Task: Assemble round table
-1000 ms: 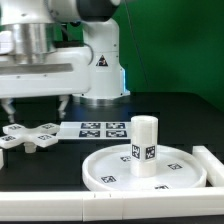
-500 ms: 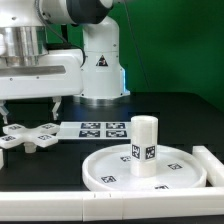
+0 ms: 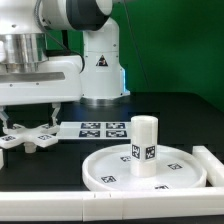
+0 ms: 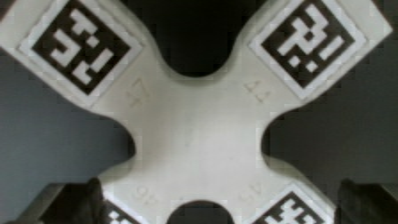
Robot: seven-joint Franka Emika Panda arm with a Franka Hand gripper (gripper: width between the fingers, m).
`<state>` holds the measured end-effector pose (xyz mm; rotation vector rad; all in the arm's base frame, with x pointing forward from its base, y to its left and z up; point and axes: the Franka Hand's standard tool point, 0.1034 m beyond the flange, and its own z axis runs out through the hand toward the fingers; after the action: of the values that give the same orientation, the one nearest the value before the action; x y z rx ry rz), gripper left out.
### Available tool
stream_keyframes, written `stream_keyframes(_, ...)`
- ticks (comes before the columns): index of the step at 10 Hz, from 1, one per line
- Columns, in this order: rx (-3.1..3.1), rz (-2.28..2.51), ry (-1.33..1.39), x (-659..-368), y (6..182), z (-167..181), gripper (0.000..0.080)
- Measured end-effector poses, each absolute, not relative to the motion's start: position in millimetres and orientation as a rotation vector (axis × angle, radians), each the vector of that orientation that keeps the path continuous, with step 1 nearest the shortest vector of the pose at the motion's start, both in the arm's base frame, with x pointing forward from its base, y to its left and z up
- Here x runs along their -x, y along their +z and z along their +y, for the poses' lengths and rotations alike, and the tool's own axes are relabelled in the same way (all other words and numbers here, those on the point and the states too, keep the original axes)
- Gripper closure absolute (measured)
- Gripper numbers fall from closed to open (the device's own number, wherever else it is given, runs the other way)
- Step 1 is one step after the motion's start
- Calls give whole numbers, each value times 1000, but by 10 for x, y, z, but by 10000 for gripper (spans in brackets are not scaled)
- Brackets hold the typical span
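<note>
The cross-shaped foot [image 3: 28,136] stands on a short stem on the black table at the exterior view's left. It fills the wrist view [image 4: 196,110], with black tags on its arms. My gripper [image 3: 30,118] is open just above the foot. Its dark fingertips [image 4: 64,203] stand apart on either side of the foot's middle, and I cannot tell if they touch it. The large rimmed round disc [image 3: 108,170] lies at the front right. The short thick cylinder post [image 3: 145,145] stands upright on the disc's middle.
The marker board [image 3: 100,129] lies flat behind the disc, next to the foot. A straight white rail [image 3: 40,207] runs along the front edge, and another [image 3: 212,165] runs along the right side. The arm's base [image 3: 100,60] stands at the back.
My gripper has come down toward the cross-shaped foot and shifted slightly to the exterior view's left. The disc, post and foot have not moved.
</note>
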<state>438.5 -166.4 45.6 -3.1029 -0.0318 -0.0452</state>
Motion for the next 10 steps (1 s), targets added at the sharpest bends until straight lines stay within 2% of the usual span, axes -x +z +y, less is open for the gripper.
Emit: stream_keyframes(10,3106,-28,-22,-4306,316,-1693,150)
